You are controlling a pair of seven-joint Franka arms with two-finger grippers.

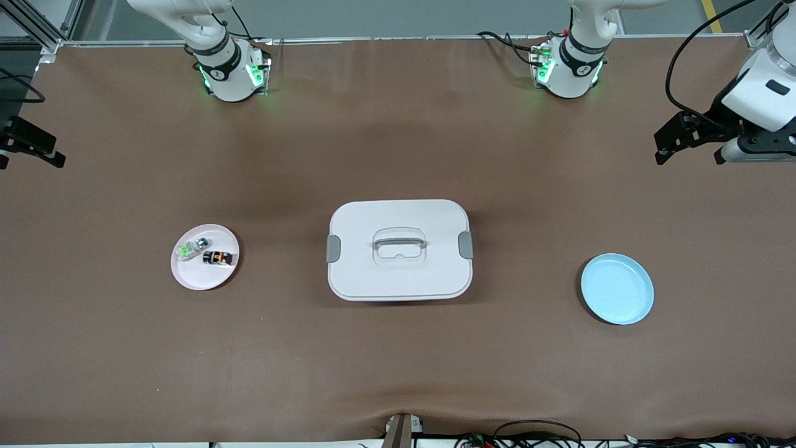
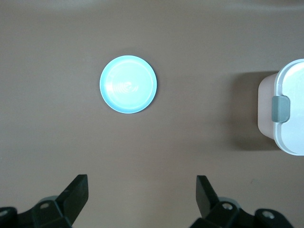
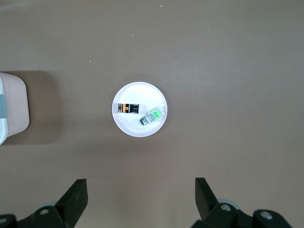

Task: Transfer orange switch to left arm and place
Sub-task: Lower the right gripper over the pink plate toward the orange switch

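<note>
The orange switch (image 1: 220, 257), a tiny black block with an orange centre, lies on a small pale pink plate (image 1: 198, 280) toward the right arm's end of the table. It also shows in the right wrist view (image 3: 127, 108). The white box (image 1: 399, 274) with grey latches stands at the table's middle. My right gripper (image 1: 28, 157) is open and empty, high over the table edge at its own end; in the right wrist view (image 3: 141, 194) the plate (image 3: 137, 126) lies well below it. My left gripper (image 1: 689, 147) is open and empty, high over its own end of the table, also seen in the left wrist view (image 2: 142, 194).
A clear-and-green switch (image 1: 191, 249) lies beside the orange switch on the pink plate. An empty light blue plate (image 1: 617, 288) lies toward the left arm's end, also in the left wrist view (image 2: 128, 84). The box stands between the two plates.
</note>
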